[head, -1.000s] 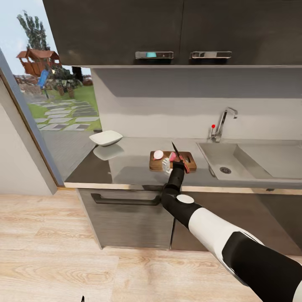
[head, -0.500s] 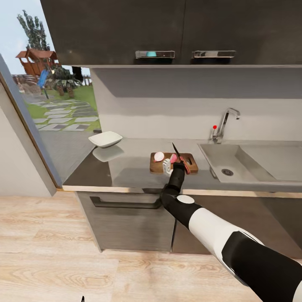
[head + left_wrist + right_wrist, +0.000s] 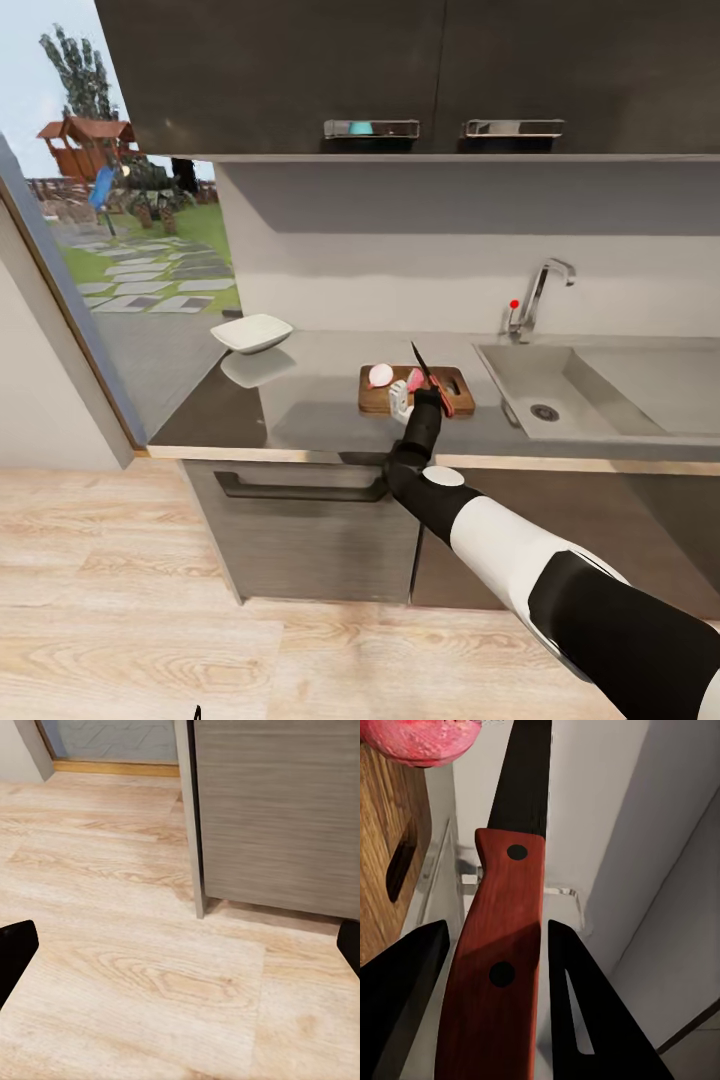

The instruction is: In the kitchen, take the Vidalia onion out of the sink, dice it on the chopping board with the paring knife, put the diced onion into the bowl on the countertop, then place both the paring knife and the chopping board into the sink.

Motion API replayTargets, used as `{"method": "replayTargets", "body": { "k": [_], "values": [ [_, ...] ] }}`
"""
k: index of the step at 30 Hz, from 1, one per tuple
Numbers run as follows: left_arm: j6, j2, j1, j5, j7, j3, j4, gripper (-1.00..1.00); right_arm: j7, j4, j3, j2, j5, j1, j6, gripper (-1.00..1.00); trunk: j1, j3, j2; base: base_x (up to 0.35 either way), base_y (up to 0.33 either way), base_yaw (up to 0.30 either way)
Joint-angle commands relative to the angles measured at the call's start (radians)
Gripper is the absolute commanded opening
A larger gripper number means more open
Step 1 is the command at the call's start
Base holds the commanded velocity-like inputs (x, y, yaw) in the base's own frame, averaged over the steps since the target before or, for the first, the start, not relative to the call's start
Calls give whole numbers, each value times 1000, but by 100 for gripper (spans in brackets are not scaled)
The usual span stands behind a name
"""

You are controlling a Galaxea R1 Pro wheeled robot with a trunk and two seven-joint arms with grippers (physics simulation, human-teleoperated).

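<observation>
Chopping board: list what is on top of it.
On the chopping board lie two pinkish Vidalia onion pieces. The right end effector, holding the paring knife, covers the board's middle.

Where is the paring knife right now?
The paring knife is held in the right end effector over the chopping board, blade angled upward, left of the sink.

Halved pink Vidalia onion (image 3: 380, 375) on brown chopping board (image 3: 455, 400), red-handled paring knife (image 3: 432, 381) raised above
</observation>
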Motion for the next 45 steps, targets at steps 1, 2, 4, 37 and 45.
{"method": "replayTargets", "body": {
  "k": [1,2,4,37,45],
  "values": [
    [-5,0,-2,5,-2,-1,3,100,-3,1,6,0,-6,-1,4,-100,0,-1,-1,2,1,0],
    [-5,0,-2,5,-3,-1,3,100,-2,0,5,0,-8,-1,3,-100,0,-1,-1,1,1,0],
    [-5,0,-2,5,-3,-1,3,100,-2,0,5,0,-9,-1,3,-100,0,-1,-1,0,0,0],
    [-5,0,-2,5,-3,-1,3,100,-12,-35,2,0,-60,0,7,-100,0,-10,-1,0,1,0],
    [-5,0,-2,5,-3,-1,3,100,-13,-50,4,0,-56,-1,14,-100,0,-10,-1,0,231,0]
  ]
}}
